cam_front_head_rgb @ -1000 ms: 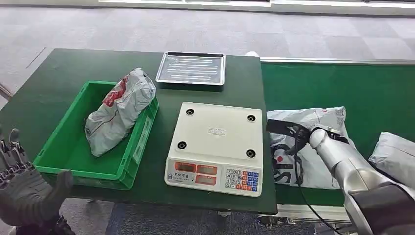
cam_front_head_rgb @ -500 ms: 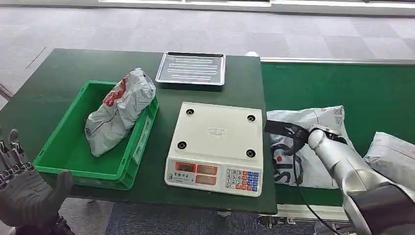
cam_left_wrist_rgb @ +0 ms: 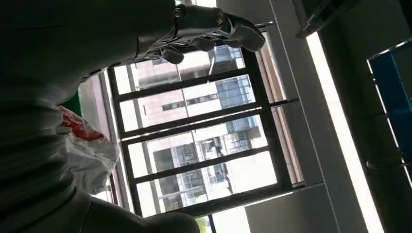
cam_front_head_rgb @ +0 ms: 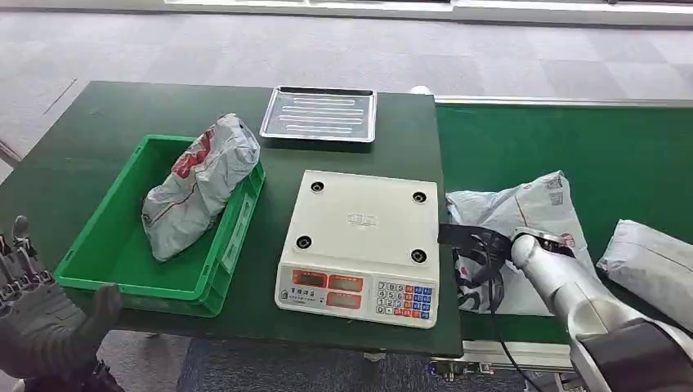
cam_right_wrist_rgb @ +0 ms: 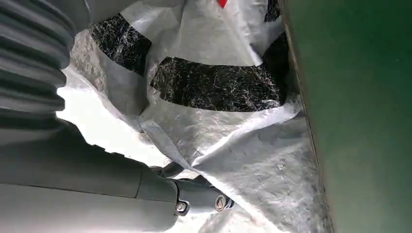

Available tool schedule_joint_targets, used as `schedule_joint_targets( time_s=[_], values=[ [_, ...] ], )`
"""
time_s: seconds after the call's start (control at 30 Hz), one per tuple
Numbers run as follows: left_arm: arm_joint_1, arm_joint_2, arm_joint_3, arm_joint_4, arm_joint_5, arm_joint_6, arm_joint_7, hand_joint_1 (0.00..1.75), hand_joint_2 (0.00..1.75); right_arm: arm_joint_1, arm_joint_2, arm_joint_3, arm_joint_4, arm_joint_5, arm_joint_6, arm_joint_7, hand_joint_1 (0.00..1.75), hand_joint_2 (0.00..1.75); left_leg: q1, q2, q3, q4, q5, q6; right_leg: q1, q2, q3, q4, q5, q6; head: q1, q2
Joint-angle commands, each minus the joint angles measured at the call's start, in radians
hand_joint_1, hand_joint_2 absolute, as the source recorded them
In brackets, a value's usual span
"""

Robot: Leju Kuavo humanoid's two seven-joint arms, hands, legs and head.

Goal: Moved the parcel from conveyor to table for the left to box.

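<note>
Right hand (cam_front_head_rgb: 472,245) is open and pressing down on the grey parcel (cam_front_head_rgb: 523,220), fingers sunk into the plastic; the bag's far side is rucked up off the conveyor (cam_front_head_rgb: 523,139), so the press reads as setting up a drag-and-lift toward the surface (cam_front_head_rgb: 98,114). The parcel lies on the belt, its near corner close to the scale (cam_front_head_rgb: 359,245). A second parcel (cam_front_head_rgb: 650,261) lies on the belt, just beside the first. Left hand (cam_front_head_rgb: 37,314) hangs low off the surface's front edge, fingers apart, holding nothing, probably waiting its turn to box. Green bin (cam_front_head_rgb: 90,245) holds one crumpled grey bag (cam_front_head_rgb: 196,184) leaning over its right wall. Metal tray (cam_front_head_rgb: 319,114) behind the scale, nothing in it
</note>
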Motion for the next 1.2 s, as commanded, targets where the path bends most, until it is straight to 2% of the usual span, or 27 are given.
schedule_joint_targets(
  time_s=[0.03, 0.47, 0.5, 0.53, 0.57, 0.8, 1.0, 1.07, 1.13, 1.17, 1.2],
  values=[
    [-0.013, 0.026, -0.020, 0.040, 0.002, -0.002, 0.003, 0.00, 1.75, -0.002, 0.000, 0.025, 0.004, 0.000, 0.005, -0.001, 0.00, 1.75, 0.000, 0.001, 0.004, -0.003, 0.000, 0.000, 0.000, 0.001, 0.004, -0.003, 0.000, -0.001, 0.000, 0.000],
    [-0.021, 0.022, -0.019, 0.044, 0.004, -0.003, 0.003, 0.00, 1.75, 0.010, -0.029, 0.033, -0.011, 0.000, 0.024, -0.037, 0.00, 1.75, 0.000, 0.000, 0.004, -0.002, 0.000, 0.000, 0.000, 0.000, 0.004, -0.003, 0.000, -0.001, 0.000, 0.000],
    [-0.022, 0.022, -0.016, 0.043, 0.003, -0.003, 0.003, 0.00, 1.75, 0.011, -0.031, 0.035, -0.017, 0.000, 0.014, -0.047, 1.36, 1.75, 0.000, 0.000, 0.002, -0.002, 0.000, 0.000, 0.000, 0.000, 0.002, -0.002, 0.000, -0.001, 0.000, 0.000],
    [-0.021, 0.020, -0.014, 0.040, 0.001, -0.003, 0.003, 0.00, 1.75, 0.013, -0.029, 0.034, -0.016, -0.001, 0.009, -0.049, 1.75, 1.75, 0.000, 0.001, 0.004, -0.003, 0.000, 0.000, 0.000, 0.001, 0.004, -0.003, 0.000, -0.001, 0.000, 0.000],
    [-0.014, 0.020, -0.012, 0.031, -0.004, 0.006, 0.003, 0.00, 1.75, 0.007, -0.016, 0.021, -0.019, -0.008, -0.050, -0.040, 1.75, 1.75, 0.000, 0.000, 0.003, -0.001, 0.000, 0.000, 0.000, 0.000, 0.003, -0.002, 0.000, -0.001, 0.000, 0.000],
    [0.010, 0.013, -0.002, 0.004, -0.006, 0.013, 0.003, 0.00, 1.75, -0.039, 0.008, -0.006, -0.053, -0.014, -0.163, 0.005, 1.75, 1.75, 0.000, 0.004, 0.002, -0.001, -0.001, 0.000, 0.000, 0.004, 0.002, -0.001, 0.000, -0.001, 0.000, 0.000],
    [0.018, 0.007, 0.001, -0.004, -0.006, 0.015, 0.003, 0.00, 1.75, -0.080, 0.000, -0.009, -0.076, -0.010, -0.170, 0.007, 1.75, 1.75, -0.001, 0.004, 0.001, 0.000, -0.001, 0.000, -0.001, 0.004, 0.000, 0.000, 0.000, -0.001, 0.000, 0.000],
    [0.029, 0.001, 0.006, -0.015, -0.013, 0.023, 0.003, 0.00, 1.75, -0.099, 0.009, -0.016, -0.090, -0.001, -0.241, 0.021, 1.75, 1.75, -0.001, 0.003, 0.001, 0.000, -0.001, 0.000, -0.001, 0.003, 0.000, 0.000, 0.000, -0.001, 0.000, 0.000],
    [0.038, 0.002, 0.007, -0.023, -0.011, 0.022, 0.003, 0.00, 1.75, -0.113, 0.017, -0.021, -0.093, -0.003, -0.245, 0.036, 1.75, 1.75, -0.001, 0.004, 0.000, 0.000, -0.001, 0.000, -0.001, 0.004, -0.001, 0.001, 0.000, -0.001, 0.000, 0.000],
    [0.050, -0.007, 0.013, -0.036, -0.019, 0.037, 0.003, 0.00, 1.75, -0.121, 0.025, -0.040, -0.121, 0.019, -0.396, 0.112, 1.75, 1.75, -0.001, 0.005, 0.002, 0.000, -0.002, 0.000, -0.001, 0.005, 0.001, 0.000, 0.000, -0.001, 0.000, 0.000],
    [0.070, -0.023, 0.024, -0.058, -0.027, 0.053, 0.003, 0.00, 1.75, -0.145, 0.037, -0.055, -0.178, 0.085, -0.627, 0.239, 1.75, 1.75, -0.001, 0.006, 0.002, 0.000, -0.002, 0.000, -0.001, 0.006, 0.001, 0.000, 0.000, -0.001, 0.000, 0.000]
  ],
)
